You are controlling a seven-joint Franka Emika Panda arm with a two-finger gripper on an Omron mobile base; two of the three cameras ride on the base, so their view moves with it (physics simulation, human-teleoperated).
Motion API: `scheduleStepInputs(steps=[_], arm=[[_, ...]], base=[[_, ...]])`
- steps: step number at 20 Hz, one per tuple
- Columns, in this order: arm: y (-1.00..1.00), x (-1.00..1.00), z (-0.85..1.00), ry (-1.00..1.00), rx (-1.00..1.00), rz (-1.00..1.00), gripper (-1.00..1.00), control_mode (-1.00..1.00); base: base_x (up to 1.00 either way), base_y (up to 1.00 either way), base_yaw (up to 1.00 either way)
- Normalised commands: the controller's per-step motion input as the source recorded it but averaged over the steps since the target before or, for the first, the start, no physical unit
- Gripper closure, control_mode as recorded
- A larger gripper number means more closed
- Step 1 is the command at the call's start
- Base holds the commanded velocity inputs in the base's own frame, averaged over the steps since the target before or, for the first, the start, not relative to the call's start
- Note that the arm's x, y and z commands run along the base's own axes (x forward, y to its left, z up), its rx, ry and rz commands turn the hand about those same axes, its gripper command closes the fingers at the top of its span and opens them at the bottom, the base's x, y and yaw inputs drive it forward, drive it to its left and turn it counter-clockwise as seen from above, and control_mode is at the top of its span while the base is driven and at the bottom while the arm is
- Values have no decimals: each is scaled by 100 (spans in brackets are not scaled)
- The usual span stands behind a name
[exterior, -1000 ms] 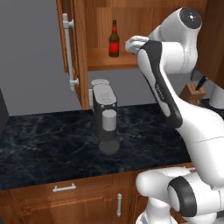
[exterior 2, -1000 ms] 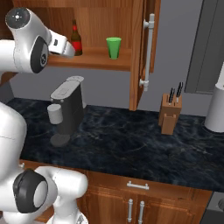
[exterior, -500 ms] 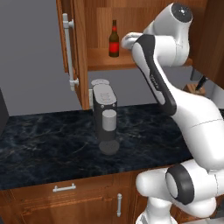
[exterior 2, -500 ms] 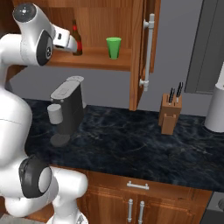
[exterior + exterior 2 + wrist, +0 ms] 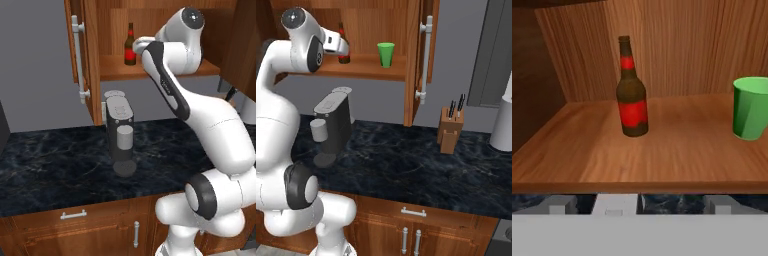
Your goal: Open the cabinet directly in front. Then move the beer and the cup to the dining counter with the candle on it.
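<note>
The cabinet (image 5: 84, 60) hangs in front with both doors swung open, and its right door (image 5: 417, 55) shows a long silver handle. On its wooden shelf (image 5: 662, 150) the beer (image 5: 632, 107) stands upright at the left. The green cup (image 5: 751, 107) stands upright to its right. My gripper (image 5: 640, 204) is open and empty, level with the shelf's front edge and short of the beer. From the left my hand (image 5: 140, 47) is just right of the beer (image 5: 130, 47). From the right it covers part of the beer (image 5: 344, 58), left of the cup (image 5: 386, 54). The dining counter and the candle are out of view.
A grey coffee machine (image 5: 119, 130) stands on the black marble counter (image 5: 50, 165) under the shelf. A wooden knife block (image 5: 450, 130) stands further right, and a white cylinder (image 5: 503, 125) sits at the far right edge. Base cabinets with short handles run below.
The arm has lifted and moved the hand forward towards the beer. The gripper stays open, and the beer and cup have not moved.
</note>
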Motion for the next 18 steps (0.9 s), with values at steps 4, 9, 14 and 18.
scheduleStepInputs(steps=[4, 9, 14, 18], arm=[[26, 84, 0, 1, -1, 0, -100, -100], [35, 89, 0, 4, -2, 0, -100, -100], [2, 67, 0, 1, 0, 0, -100, -100], [0, 54, 0, 4, 0, 0, -100, -100]], base=[[0, 0, 0], [0, 0, 0], [0, 0, 0], [0, 0, 0]])
